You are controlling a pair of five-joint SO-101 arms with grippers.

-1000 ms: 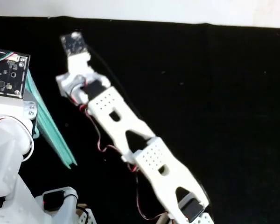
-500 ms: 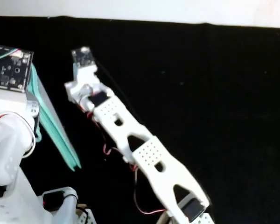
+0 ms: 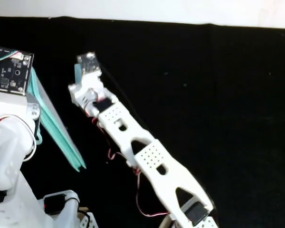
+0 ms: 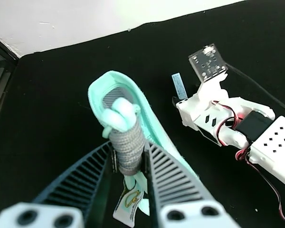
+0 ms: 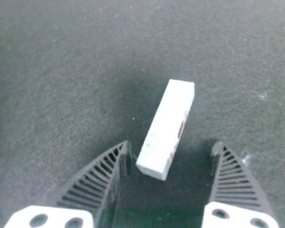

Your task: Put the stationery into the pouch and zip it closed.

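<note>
Worktop (image 3: 228, 95): a black cloth surface. It lay bare on every side of the spread right end effector, which left open room for a descent. Its pale far border was well apart from both end effectors.

Right arm (image 3: 133, 137): it stretched across the worktop and ended just beside the pouch. This reach was judged to serve the pick-up of the eraser.

Pouch (image 4: 156, 135): mint green, it ran away from the left end effector, which held it by one end. It was probably held this way to keep it steady for loading. Whether its mouth stood open could not be told.

Left end effector (image 4: 130, 151): its fingers were pressed onto the grey pull tab, pinching it between the ribbed pads.

Right end effector (image 5: 171, 146): its fingers were spread wide and pointed down at the worktop. The eraser lay between their tips with a gap on either side, touching neither.

Eraser (image 5: 166, 126): a pale block lying flat and skewed to the finger line. Closing on it was judged likely to turn it unless the wrist was rotated first.

Grey pull tab (image 4: 127, 142): a woven loop at the pouch end, clamped by the left end effector.
</note>
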